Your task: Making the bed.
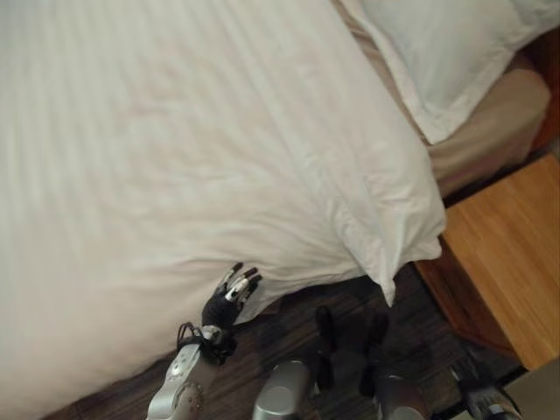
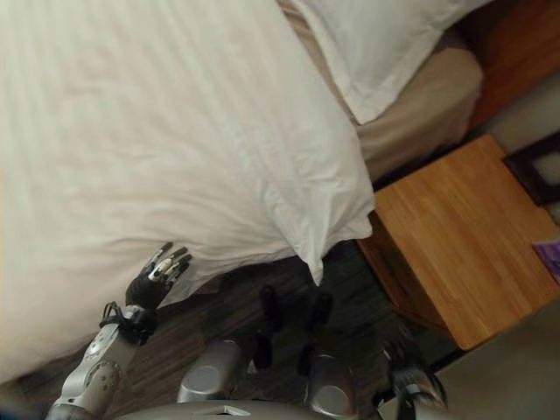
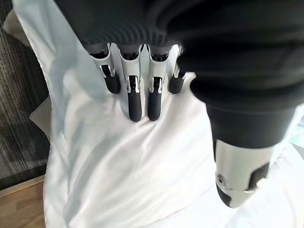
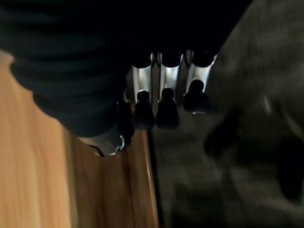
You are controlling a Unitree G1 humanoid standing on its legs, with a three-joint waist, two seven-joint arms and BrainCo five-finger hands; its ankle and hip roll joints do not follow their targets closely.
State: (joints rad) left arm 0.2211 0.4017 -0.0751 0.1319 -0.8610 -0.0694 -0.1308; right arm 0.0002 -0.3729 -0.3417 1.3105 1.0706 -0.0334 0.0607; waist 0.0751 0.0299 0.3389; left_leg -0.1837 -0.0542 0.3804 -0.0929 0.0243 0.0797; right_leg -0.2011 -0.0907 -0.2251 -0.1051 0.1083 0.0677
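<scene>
White striped duvet (image 1: 175, 149) lies smooth, corner (image 1: 385, 284) overhanging the bed.

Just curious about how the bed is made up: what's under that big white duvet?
Past the white duvet's top edge, a tan sheet shows beneath it, with a white pillow lying on it. How far the sheet runs under the duvet is covered. The left hand is at the duvet's hanging edge.
</scene>
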